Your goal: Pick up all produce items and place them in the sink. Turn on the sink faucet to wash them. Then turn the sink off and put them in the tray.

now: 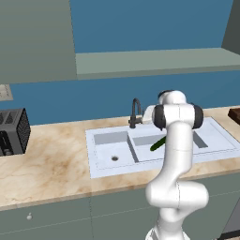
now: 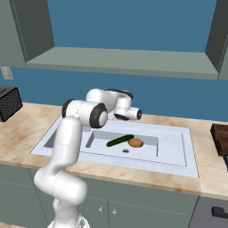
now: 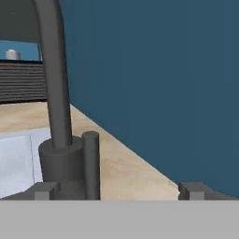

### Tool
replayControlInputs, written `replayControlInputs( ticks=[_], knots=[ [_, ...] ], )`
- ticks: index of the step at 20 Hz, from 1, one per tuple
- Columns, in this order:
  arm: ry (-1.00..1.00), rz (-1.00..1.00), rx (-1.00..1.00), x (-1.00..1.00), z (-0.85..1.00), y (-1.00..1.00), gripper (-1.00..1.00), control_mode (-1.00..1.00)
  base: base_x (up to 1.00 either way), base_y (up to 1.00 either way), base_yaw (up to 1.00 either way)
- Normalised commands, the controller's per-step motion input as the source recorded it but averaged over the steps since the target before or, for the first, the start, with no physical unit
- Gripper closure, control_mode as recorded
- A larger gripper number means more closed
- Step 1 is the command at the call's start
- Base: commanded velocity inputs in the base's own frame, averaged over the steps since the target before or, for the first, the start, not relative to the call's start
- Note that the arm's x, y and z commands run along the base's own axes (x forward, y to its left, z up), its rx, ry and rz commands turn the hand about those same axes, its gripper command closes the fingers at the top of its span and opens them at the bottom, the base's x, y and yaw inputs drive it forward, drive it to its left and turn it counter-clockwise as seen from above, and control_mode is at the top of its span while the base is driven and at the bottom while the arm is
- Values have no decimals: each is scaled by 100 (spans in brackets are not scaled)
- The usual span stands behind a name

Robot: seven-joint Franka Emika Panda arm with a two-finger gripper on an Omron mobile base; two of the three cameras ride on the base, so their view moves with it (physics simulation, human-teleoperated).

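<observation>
Two dark fingertips of the gripper (image 3: 116, 190) stand wide apart at the bottom of the hand view, holding nothing. Just past them rises the faucet (image 3: 60, 140), its round base and small upright lever closer to the left fingertip, its neck climbing out of the top of the view. In the left base view the faucet (image 1: 135, 114) stands at the back edge of the sink (image 1: 105, 161), with the white arm bent over the basin in front of it.

Inside the larger basin of the sink (image 2: 178, 151) lie both pieces of produce: the cucumber (image 2: 120, 140) slanted across the floor, and the potato (image 2: 136, 143) just beside its right end, near the dark drain. The left base view shows the cucumber (image 1: 157, 144) partly behind the arm.

Farther right on the marble counter (image 1: 51, 159), the tray (image 2: 220, 139) sits well apart from the sink. At the far left stands a black toaster (image 1: 13, 131) against the blue wall.
</observation>
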Motion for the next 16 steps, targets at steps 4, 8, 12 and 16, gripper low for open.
replayControlInputs(
  ticks=[4, 8, 12, 16],
  knots=[
    [0, -28, 0, 3, -2, 7, -100, -100, 0, 0, 0],
    [0, -14, 0, 24, 0, 4, -100, -100, 0, 0, 0],
    [-1, -1, 0, 36, 0, 0, 100, -100, 0, 0, 0],
    [-1, 0, 0, 32, 0, 0, 100, -100, 0, 0, 0]
  ],
)
